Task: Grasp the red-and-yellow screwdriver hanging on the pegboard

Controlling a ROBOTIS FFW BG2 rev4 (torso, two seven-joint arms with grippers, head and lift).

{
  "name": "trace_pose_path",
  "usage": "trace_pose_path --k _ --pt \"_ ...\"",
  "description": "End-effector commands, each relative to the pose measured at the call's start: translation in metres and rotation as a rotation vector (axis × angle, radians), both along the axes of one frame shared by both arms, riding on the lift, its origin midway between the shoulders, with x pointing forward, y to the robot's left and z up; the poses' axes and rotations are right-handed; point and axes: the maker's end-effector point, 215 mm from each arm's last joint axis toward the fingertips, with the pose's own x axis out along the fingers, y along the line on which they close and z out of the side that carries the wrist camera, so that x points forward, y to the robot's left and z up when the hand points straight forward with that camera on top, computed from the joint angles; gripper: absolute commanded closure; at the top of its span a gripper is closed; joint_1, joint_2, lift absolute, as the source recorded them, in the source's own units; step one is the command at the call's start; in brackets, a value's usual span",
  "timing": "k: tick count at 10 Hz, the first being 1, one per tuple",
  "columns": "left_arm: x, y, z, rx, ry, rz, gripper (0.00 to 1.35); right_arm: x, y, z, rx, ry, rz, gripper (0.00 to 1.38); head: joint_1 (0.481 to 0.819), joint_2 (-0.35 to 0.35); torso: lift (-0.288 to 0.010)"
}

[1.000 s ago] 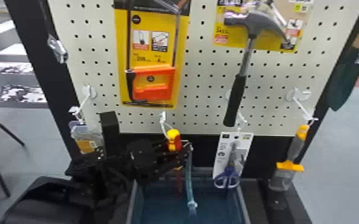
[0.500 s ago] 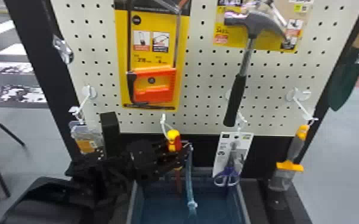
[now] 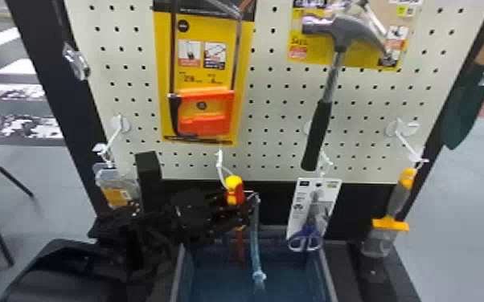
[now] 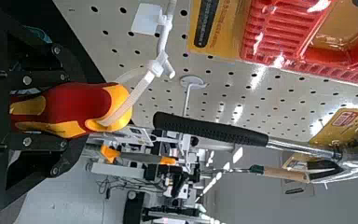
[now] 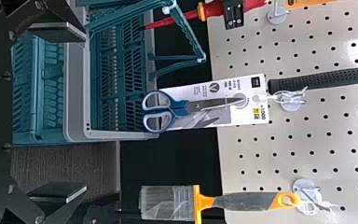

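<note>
At the left of the pegboard (image 3: 273, 124)'s bottom edge, the left gripper (image 4: 70, 111) is clamping the handle of the red-and-yellow screwdriver (image 3: 234, 189), fingers bearing on both sides. The screwdriver is hanging blade-down, its white loop (image 4: 129, 101) running to the hook (image 3: 219, 158). Nearer right, the right gripper (image 5: 85, 112) is holding its fingers wide apart. Grasping is appearing complete; unhooking, if required, is remaining.

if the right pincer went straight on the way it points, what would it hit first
From the right pincer, likely the blue-handled scissors, though depth is unclear and the teal basket might come first.
</note>
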Motion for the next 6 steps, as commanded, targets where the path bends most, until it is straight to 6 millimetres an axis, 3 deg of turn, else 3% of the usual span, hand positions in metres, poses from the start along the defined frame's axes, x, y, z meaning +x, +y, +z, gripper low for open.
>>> trace_pose_path --k 1,6 --pt "-0.0003 -0.0003 0.0002 0.0 0.0 -0.001 1.05 0.0003 0.0 0.001 0.001 -0.002 0.0 0.17 0.549 0.0 -0.1" --pt "0.0002 0.0005 -0.0008 0.0 0.002 0.001 1.05 -0.0001 0.0 -0.0003 0.0 0.001 0.0 0.17 0.549 0.0 -0.1"
